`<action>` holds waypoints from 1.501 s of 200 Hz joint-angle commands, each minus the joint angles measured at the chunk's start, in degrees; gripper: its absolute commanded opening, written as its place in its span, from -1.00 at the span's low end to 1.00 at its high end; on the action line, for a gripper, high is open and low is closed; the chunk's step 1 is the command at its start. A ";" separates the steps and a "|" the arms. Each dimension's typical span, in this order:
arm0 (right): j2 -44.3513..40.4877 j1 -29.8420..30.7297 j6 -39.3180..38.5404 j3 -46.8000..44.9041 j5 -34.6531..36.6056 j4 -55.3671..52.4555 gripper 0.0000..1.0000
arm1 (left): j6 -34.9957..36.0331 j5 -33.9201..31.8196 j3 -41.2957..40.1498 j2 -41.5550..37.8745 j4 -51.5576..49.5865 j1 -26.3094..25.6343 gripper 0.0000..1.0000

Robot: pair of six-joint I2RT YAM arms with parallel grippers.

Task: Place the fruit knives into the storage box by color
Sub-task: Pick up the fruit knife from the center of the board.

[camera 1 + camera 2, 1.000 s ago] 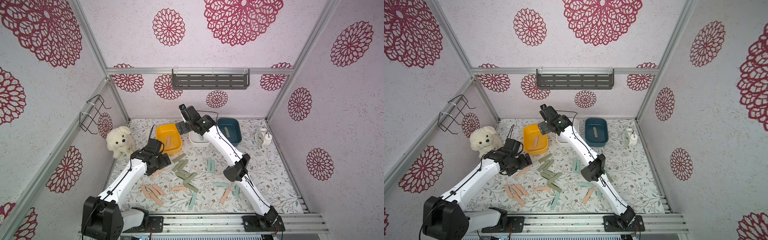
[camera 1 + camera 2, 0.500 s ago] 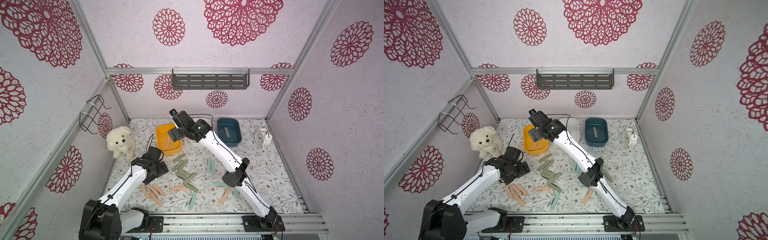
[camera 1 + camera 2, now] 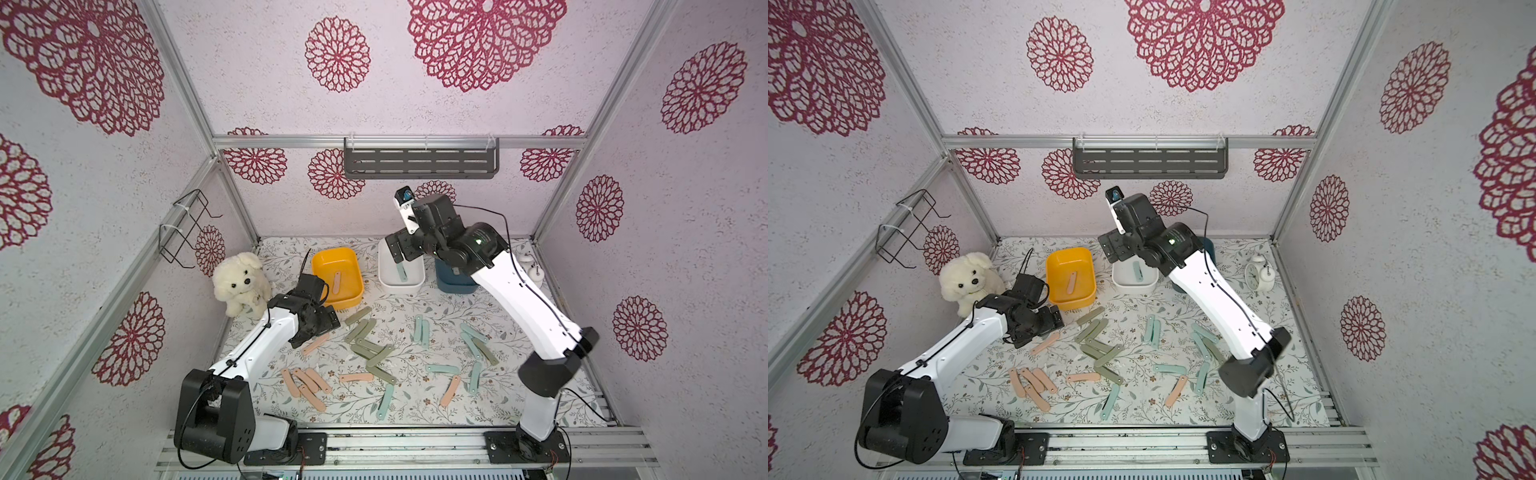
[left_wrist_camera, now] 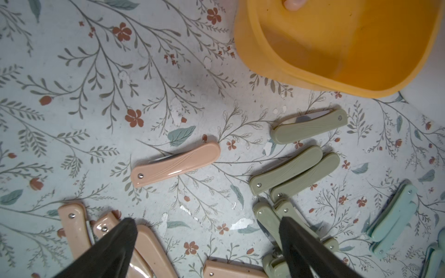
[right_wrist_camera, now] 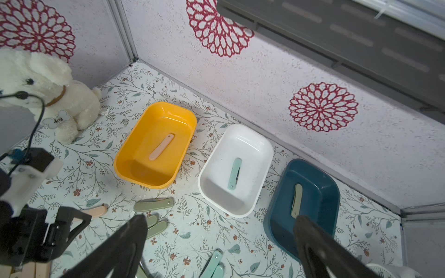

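Many fruit knives lie scattered on the floral mat: a pink cluster [image 3: 307,384], a sage-green cluster [image 3: 368,345] and teal ones [image 3: 420,330]. The yellow box [image 5: 125,166] holds one pink knife [image 5: 161,146]. One teal knife [image 5: 234,173] lies in the white box [image 5: 226,209], and the dark blue box [image 5: 277,216] has one green knife [image 5: 296,201]. My left gripper [image 3: 318,332] hovers open and empty low over the mat, just short of a single pink knife [image 4: 175,163]. My right gripper [image 3: 401,257] is raised above the white box, open and empty.
A white plush dog [image 3: 241,282] sits at the back left beside the yellow box [image 3: 328,255]. An alarm clock [image 3: 1258,274] stands at the back right. A wire rack hangs on the left wall and a grey shelf [image 3: 419,164] on the back wall.
The right arm swung left over the yellow box and came back above the white box, jaws open throughout. The left gripper shifted only slightly near the single pink knife.
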 commanded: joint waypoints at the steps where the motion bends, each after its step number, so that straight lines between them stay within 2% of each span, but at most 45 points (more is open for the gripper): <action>1: -11.69 0.25 -1.92 -18.53 -2.39 15.00 0.99 | 4.42 2.71 1.71 2.54 -1.01 1.40 0.95; 17: -17.36 0.16 1.07 -29.18 -4.33 20.75 0.99 | 6.86 3.72 2.79 4.94 -0.96 2.15 0.94; 38: -20.50 0.25 5.08 -39.68 -8.16 26.23 0.99 | 11.32 4.13 4.37 8.79 -1.71 3.42 0.94; 78: -23.17 0.25 7.95 -50.21 -11.66 32.39 0.99 | 15.94 7.04 6.29 15.19 -0.92 6.20 0.95; 127: -23.33 -0.06 7.18 -52.11 -11.05 33.44 0.99 | 15.03 11.74 2.98 18.17 2.93 6.58 0.95; 180: -22.10 -0.45 7.49 -52.88 -12.45 34.74 0.99 | 13.44 13.06 2.55 21.34 3.92 6.41 1.00; 214: -21.49 -0.54 7.53 -52.87 -12.50 35.29 0.99 | 8.98 14.24 -1.53 16.81 4.84 4.74 0.80; 241: -20.31 -0.63 7.53 -52.19 -13.04 35.51 0.99 | 5.80 12.11 -5.09 13.77 5.66 2.28 0.65; 300: -18.07 -0.63 7.70 -51.29 -14.51 36.04 0.99 | 5.06 4.42 -5.20 17.32 5.43 1.49 0.41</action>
